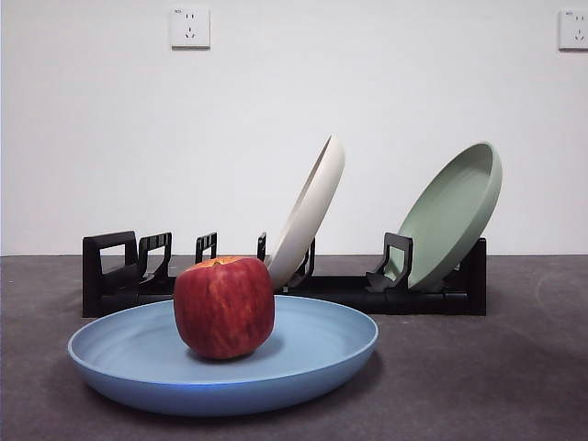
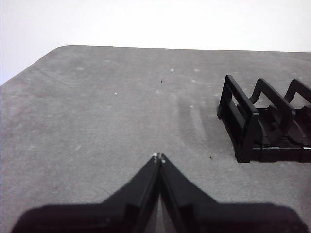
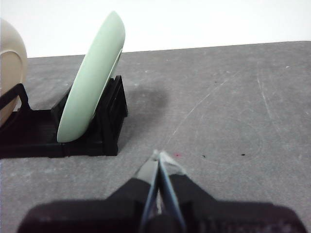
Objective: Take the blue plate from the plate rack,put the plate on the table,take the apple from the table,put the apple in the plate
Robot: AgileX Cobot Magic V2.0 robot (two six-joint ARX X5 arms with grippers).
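The blue plate point(image 1: 303, 358) lies flat on the table point(image 1: 514, 367) in front of the plate rack point(image 1: 432, 296). The red apple point(image 1: 224, 307) stands in the plate, at about its middle. No gripper shows in the front view. My left gripper point(image 2: 159, 157) is shut and empty above bare table, beside the rack's end with the handle point(image 2: 240, 121). My right gripper point(image 3: 159, 155) is shut and empty above bare table near the rack's other end point(image 3: 104, 126).
A cream-white plate point(image 1: 310, 211) and a sage-green plate point(image 1: 452, 213) lean in the rack; both also show in the right wrist view, cream-white point(image 3: 10, 77) and sage-green point(image 3: 92, 77). Two wall sockets point(image 1: 189, 28) sit on the white wall behind.
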